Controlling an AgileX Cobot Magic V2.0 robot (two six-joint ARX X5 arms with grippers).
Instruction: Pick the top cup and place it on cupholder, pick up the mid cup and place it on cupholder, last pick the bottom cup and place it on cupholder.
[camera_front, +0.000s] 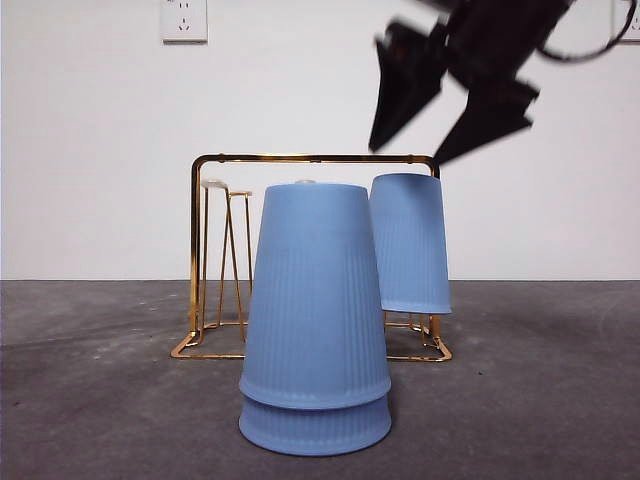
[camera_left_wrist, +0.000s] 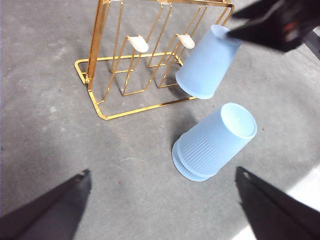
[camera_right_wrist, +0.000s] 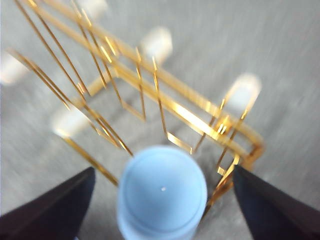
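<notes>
You've got one blue cup (camera_front: 410, 243) upside down on a prong at one end of the gold cupholder (camera_front: 205, 250), clear of the counter (camera_front: 90, 380). The right gripper (camera_front: 432, 128) sits just above it, fingers spread and touching nothing; its wrist view is blurred but shows the cup base between them. Two more inverted blue cups, the stacked pair (camera_left_wrist: 214, 142), stand on the counter just in front of the cupholder. The left gripper (camera_left_wrist: 162, 187) hangs above the counter near that stack, fingers wide apart, empty.
</notes>
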